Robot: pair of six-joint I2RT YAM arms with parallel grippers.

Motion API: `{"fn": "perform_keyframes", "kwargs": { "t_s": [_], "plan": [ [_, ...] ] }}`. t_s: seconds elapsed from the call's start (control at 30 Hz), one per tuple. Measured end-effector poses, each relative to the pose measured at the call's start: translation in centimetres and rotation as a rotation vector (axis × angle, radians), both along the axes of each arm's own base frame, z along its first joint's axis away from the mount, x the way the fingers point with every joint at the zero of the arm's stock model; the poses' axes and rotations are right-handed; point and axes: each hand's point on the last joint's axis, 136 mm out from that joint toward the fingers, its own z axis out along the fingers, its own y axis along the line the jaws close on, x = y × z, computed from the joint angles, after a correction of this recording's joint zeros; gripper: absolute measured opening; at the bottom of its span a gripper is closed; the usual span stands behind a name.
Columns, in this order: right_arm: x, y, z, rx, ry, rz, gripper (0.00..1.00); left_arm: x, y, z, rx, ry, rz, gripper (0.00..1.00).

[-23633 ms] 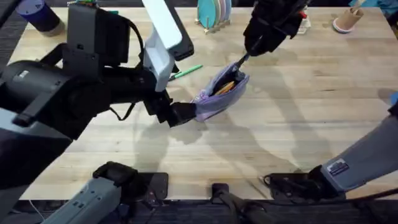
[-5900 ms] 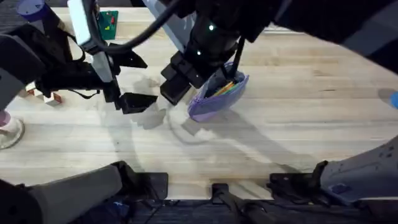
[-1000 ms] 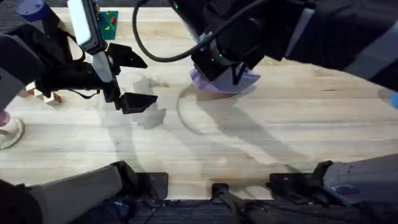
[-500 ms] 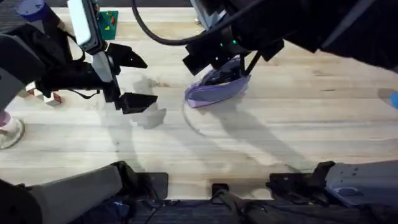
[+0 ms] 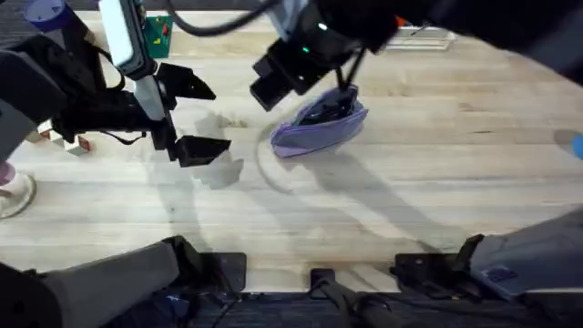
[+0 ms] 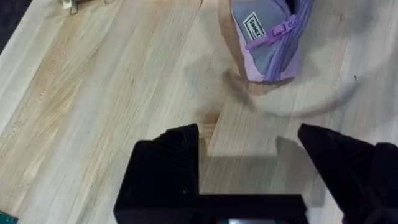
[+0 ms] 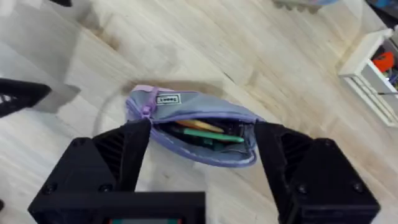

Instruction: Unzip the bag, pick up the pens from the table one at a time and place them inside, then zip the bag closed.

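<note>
Two claws on this rig and both are spread wide right now with nothing between the fingers. My right gripper (image 7: 202, 163) hangs directly over the bag (image 5: 319, 128), one finger on each side of it but not touching as far as I can see from the right wrist view. The bag sits on the table (image 5: 437, 182) a bit past the middle, toward the far edge, lying at a slant. Its zipper is mostly undone: looking down into the gap I can see a green pen (image 7: 208, 135) and something orange beside it, plus darker stuff I can't make out. There's a little white label and a purple pull tab (image 7: 147, 109) at the end of the bag that points toward my other arm. My left gripper (image 5: 193, 118) is parked off toward the left side of the table, near the bag but clearly apart from it, fingers gaping, hovering over bare wood. From its own camera I can see the labelled end of the bag (image 6: 272, 38) out in front.
</note>
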Motion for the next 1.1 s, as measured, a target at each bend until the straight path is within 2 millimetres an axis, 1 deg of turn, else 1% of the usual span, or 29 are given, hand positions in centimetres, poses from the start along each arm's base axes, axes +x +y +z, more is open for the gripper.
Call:
{"fn": "perform_keyframes", "kwargs": {
  "t_s": [0.03, 0.1, 0.2, 0.33, 0.6, 0.83, 0.93, 1.1],
  "plan": [
    [0.5, 1.5, -0.8, 0.003, 0.04, 0.015, 0.995, 0.0, 0.0, 0.0, 0.0, 0.0, 0.0, 0.994],
    [0.6, 2.3, -1.6, 0.011, 0.067, 0.026, 0.995, 0.0, 0.0, 0.0, 0.0, 0.0, 0.0, 0.994],
    [0.3, 2.8, -2.6, 0.014, 0.112, 0.037, 0.995, 0.0, 0.0, 0.0, 0.0, 0.0, 0.0, 0.993],
    [-0.2, 3.3, -3.0, 0.038, 0.151, 0.05, 0.995, 0.0, 0.0, 0.0, 0.0, 0.0, 0.0, 0.993],
    [-0.9, 3.6, -3.2, 0.071, 0.193, 0.035, 0.995, 0.0, 0.0, 0.0, 0.0, 0.0, 0.0, 0.994],
    [-1.8, 3.0, -3.7, 0.06, 0.242, 0.001, 0.995, 0.0, 0.0, 0.0, 0.0, 0.0, 0.0, 0.994],
    [-1.8, 3.1, -4.5, 0.047, 0.262, -0.009, 0.995, 0.0, 0.0, 0.0, 0.0, 0.0, 0.0, 0.994],
    [-1.5, 3.4, -6.9, 0.014, 0.301, -0.037, 0.995, 0.0, 0.0, 0.0, 0.0, 0.0, 0.0, 0.993]
  ]
}}
